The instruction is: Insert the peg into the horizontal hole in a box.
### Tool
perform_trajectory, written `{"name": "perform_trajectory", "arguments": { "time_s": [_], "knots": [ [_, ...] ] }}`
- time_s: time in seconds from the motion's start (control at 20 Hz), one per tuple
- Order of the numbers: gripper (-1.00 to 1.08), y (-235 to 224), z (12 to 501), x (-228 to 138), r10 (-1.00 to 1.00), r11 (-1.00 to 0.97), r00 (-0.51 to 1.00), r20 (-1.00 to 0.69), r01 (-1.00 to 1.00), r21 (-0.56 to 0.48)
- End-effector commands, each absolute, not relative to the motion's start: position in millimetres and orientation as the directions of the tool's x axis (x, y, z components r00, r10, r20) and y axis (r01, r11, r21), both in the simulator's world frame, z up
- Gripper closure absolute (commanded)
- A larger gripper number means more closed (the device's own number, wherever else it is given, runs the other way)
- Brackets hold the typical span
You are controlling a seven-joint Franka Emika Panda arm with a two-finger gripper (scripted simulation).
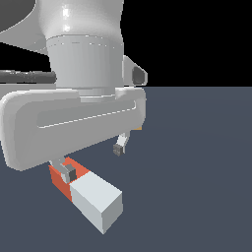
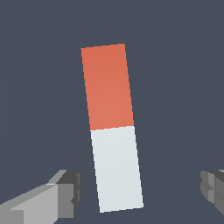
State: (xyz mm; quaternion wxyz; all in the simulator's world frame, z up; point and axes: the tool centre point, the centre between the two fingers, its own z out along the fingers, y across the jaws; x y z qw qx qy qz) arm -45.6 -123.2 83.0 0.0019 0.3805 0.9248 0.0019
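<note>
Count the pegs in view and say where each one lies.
1. The peg, red-orange at one end and white at the other, lies flat on the dark floor beneath the open gripper. The arm's body blocks much of the exterior view, so others may be hidden.

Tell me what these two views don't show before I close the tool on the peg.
- Box and hole: in neither view; the arm fills much of the exterior view.
- Peg: its red end is partly behind the tool in the exterior view.
- Fingers: cut off by the wrist view's edges.
</note>
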Motion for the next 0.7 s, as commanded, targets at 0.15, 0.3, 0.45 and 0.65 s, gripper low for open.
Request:
{"name": "perform_trajectory", "arguments": {
  "time_s": [0.15, 0.3, 0.45, 0.65],
  "knots": [
    [-0.92, -137.9, 75.4, -44.3, 0.649, 0.761, -0.761, -0.001, 0.649, 0.002],
    [-0.92, -143.1, 72.7, -43.4, 0.629, 0.777, -0.777, 0.000, 0.629, 0.001],
    [-0.92, -146.3, 71.0, -42.8, 0.617, 0.787, -0.787, 0.000, 0.617, 0.000],
    [-0.92, -147.2, 70.5, -42.1, 0.612, 0.791, -0.791, 0.000, 0.612, 0.000]
  ]
}}
